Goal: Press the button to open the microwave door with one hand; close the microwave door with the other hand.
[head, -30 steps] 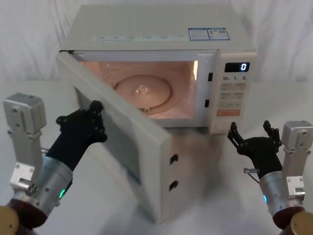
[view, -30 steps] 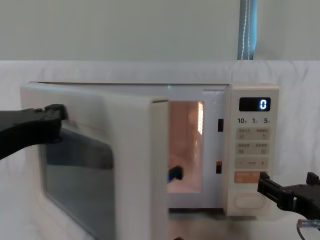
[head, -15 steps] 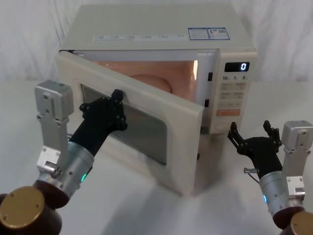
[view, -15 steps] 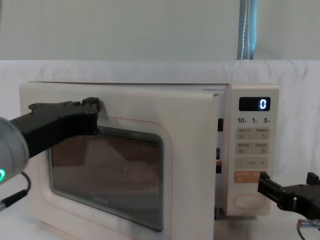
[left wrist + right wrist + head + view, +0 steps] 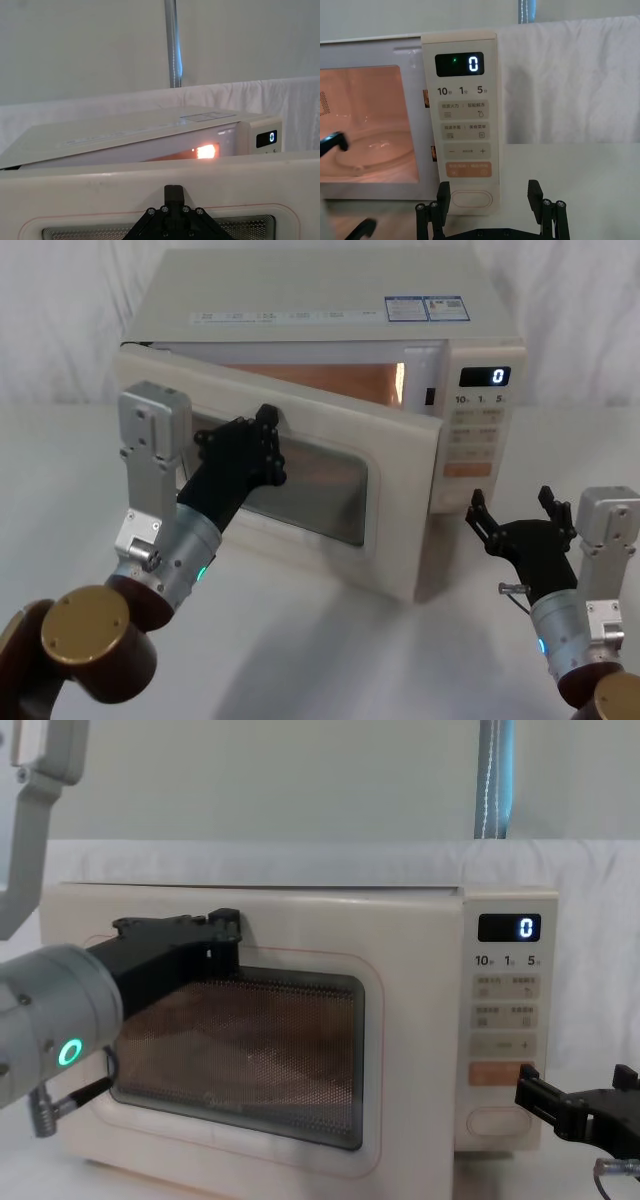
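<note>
My left black two-fingered pincer [image 5: 262, 440], fingers pressed together, bears on the large cream microwave door [image 5: 400, 455] mid-frame to push it shut – lit gap remaining – while my right pincer [image 5: 520, 520], spread, waits lower right below the wide cream pill-shaped button [image 5: 473, 198].

The microwave [image 5: 330, 310] has a smooth cream shell that looks like painted metal with a soft shine. The microwave door [image 5: 290, 490] looks like glossy plastic, and its dark window shows a fine metal mesh. The button [image 5: 472, 199] is smooth cream plastic. The left gripper [image 5: 262, 440] and the right gripper [image 5: 520, 525] are matt black plastic on brushed grey metal wrists. White cloth [image 5: 60, 320], softly wrinkled, hangs behind the counter [image 5: 300, 660], which looks matt white.
</note>
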